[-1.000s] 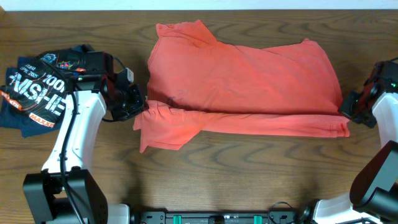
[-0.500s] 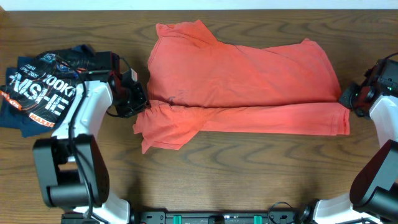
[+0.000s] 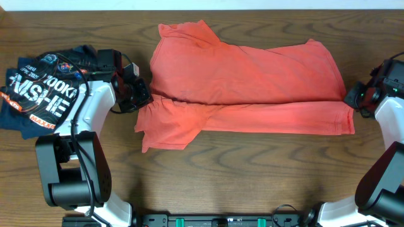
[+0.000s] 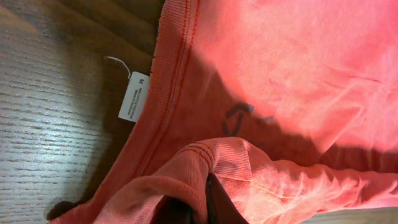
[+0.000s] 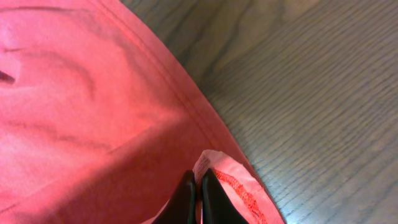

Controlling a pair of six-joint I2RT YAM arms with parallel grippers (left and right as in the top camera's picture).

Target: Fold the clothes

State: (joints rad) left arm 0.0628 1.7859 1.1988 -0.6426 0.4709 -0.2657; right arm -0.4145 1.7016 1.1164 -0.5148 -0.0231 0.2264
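Observation:
The coral-red T-shirt point(image 3: 246, 82) lies plain side up across the table's middle, its near long edge folded up as a band point(image 3: 271, 118). My left gripper point(image 3: 142, 101) is shut on the fold's left end near the collar; the left wrist view shows the cloth point(image 4: 298, 74) over the fingers point(image 4: 205, 202) and a white label point(image 4: 133, 96). My right gripper point(image 3: 351, 99) is shut on the fold's right corner; the right wrist view shows the fingers point(image 5: 198, 186) pinching the hem point(image 5: 224, 177).
A dark navy garment with white and orange lettering point(image 3: 44, 91) lies crumpled at the far left, beside my left arm. Bare wood table point(image 3: 252, 170) runs along the front. A sleeve point(image 3: 167, 129) sticks out at the shirt's lower left.
Both grippers have carried the shirt's near edge farther away from the front, so the folded band is wider. The left gripper moved down and slightly farther away.

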